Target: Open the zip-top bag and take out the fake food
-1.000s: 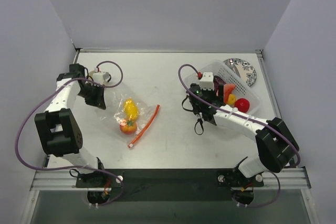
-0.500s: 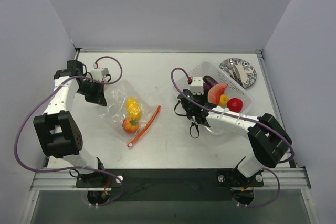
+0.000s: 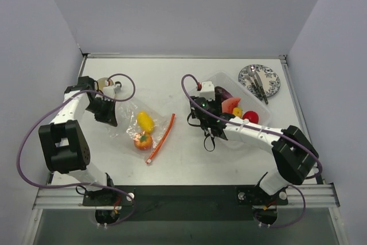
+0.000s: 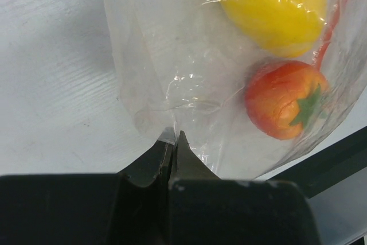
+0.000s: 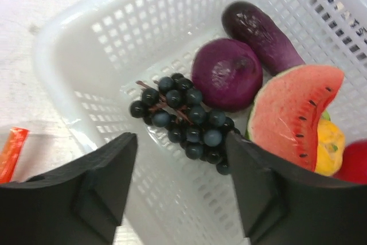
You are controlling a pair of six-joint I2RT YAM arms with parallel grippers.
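The white basket [image 5: 86, 32] has slid from the right edge toward the bench's middle (baring the plate [image 3: 275, 84] in the far right corner), with the right hand [image 5: 180, 142] spread wide above it. The zip-top bag [image 3: 127, 120], left of centre, is pinched at a corner by the left hand [image 4: 172, 142]. Two pieces of fake food [image 3: 141, 140] lie inside, so emptying looks unfinished.
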